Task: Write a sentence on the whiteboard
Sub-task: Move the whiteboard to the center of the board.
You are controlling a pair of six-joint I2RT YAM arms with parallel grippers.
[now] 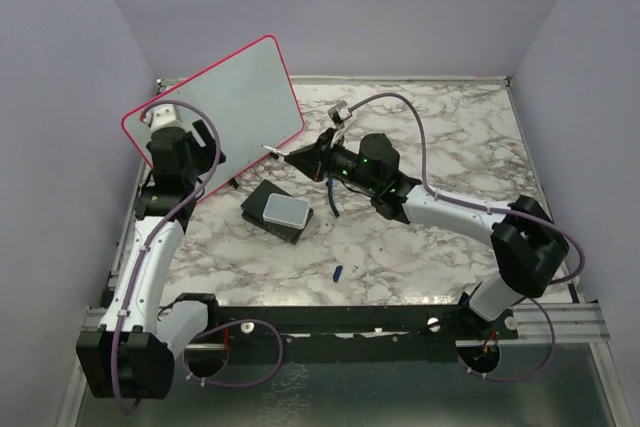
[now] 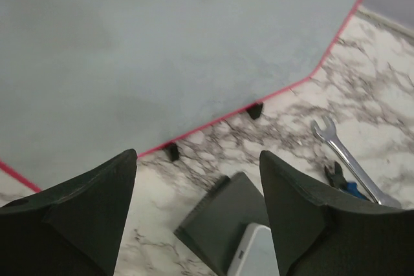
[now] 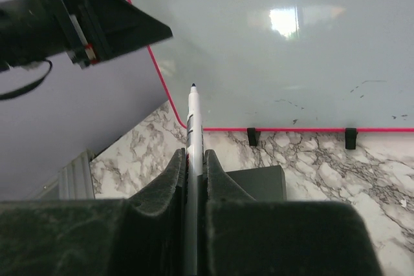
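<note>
1. Nearest the right wrist camera, your right gripper [image 3: 193, 159] has its fingers clenched on the marker [image 3: 193, 121]. The barrel lies along the gap between them, so the tip points straight out at the board and the wrist can steer each stroke.
2. The whiteboard [image 1: 225, 97] stands at the far left corner of the table [image 1: 430, 247], on its black feet. It is tipped back with its face turned toward your right arm, which looks like the reason the pen comes in from that side.
3. The marker tip sits by the board's lower edge near one rounded corner. You cannot tell from these views whether it touches the surface.
4. No sentence shows: the face is blank apart from a few faint smudges, so I judge the writing not yet begun.
5. Your left gripper [image 2: 197, 156] is released, fingers spread with nothing between them. It hovers at the board's left edge, probably placed to steady the frame while the pen presses.
6. A dark flat box with a grey-white case on top lies just in front of the board.
7. A wrench [image 2: 343, 153] lies beside that box, and a small blue piece [image 1: 338, 271], perhaps the cap, is nearer the table's near edge.
</note>
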